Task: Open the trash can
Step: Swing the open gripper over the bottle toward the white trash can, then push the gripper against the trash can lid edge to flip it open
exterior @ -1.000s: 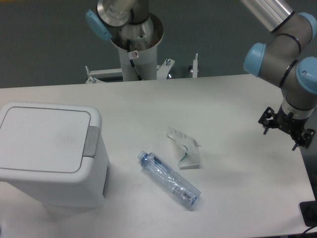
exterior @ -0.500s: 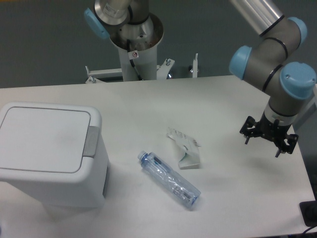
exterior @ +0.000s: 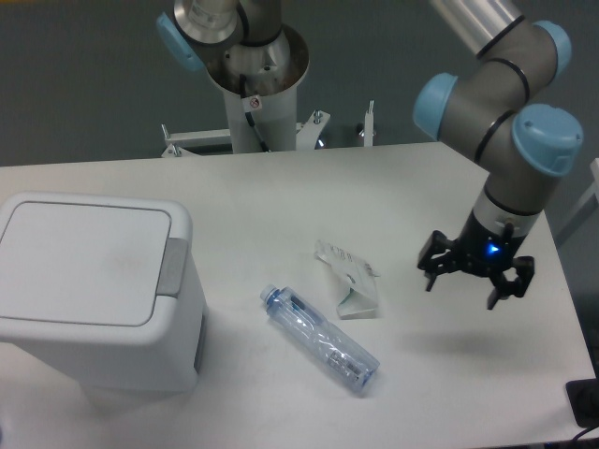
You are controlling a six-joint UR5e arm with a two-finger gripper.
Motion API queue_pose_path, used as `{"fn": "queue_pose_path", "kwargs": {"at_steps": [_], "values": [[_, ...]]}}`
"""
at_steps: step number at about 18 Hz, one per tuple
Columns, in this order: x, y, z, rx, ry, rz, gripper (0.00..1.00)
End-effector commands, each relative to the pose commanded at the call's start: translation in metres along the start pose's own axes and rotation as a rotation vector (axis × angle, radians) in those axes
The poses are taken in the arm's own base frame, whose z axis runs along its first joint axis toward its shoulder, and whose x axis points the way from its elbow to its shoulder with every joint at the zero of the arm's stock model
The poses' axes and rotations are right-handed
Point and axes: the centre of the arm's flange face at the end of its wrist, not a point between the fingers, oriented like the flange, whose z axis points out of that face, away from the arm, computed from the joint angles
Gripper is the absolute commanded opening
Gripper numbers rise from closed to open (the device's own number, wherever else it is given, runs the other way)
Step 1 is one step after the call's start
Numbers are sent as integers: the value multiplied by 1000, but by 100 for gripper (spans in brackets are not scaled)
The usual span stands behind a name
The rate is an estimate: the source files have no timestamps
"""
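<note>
The trash can (exterior: pixel 94 290) is a large white boxy bin at the left of the table. Its flat lid is down, and a grey push-button strip (exterior: pixel 172 267) runs along the lid's right edge. My gripper (exterior: pixel 463 287) hangs over the right side of the table, far to the right of the bin. Its fingers point down and stand apart with nothing between them. A blue light glows on its body.
A clear plastic bottle (exterior: pixel 320 340) with a blue cap lies on the table between the bin and my gripper. A crumpled white carton (exterior: pixel 351 280) lies just behind it. The arm's base column (exterior: pixel 251 84) stands at the table's back edge. The table's right edge is close to my gripper.
My gripper has moved left and slightly toward the front across the right side of the table, toward the carton. The bin, bottle and carton have not moved.
</note>
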Motion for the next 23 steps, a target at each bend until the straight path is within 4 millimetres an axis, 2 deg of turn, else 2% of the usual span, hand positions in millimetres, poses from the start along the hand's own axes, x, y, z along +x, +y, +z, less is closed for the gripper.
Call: {"fn": "queue_pose_path", "kwargs": {"at_steps": [2, 6, 10, 14, 19, 21, 23], "values": [[24, -16, -3, 1, 21, -18, 100], [79, -67, -17, 111, 98, -97, 100], [125, -88, -33, 139, 93, -128, 100], [155, -99, -36, 141, 103, -114, 100], [203, -108, -42, 143, 118, -63, 100], [215, -110, -41, 142, 122, -48, 100], [228, -111, -52, 154, 117, -31, 100]]}}
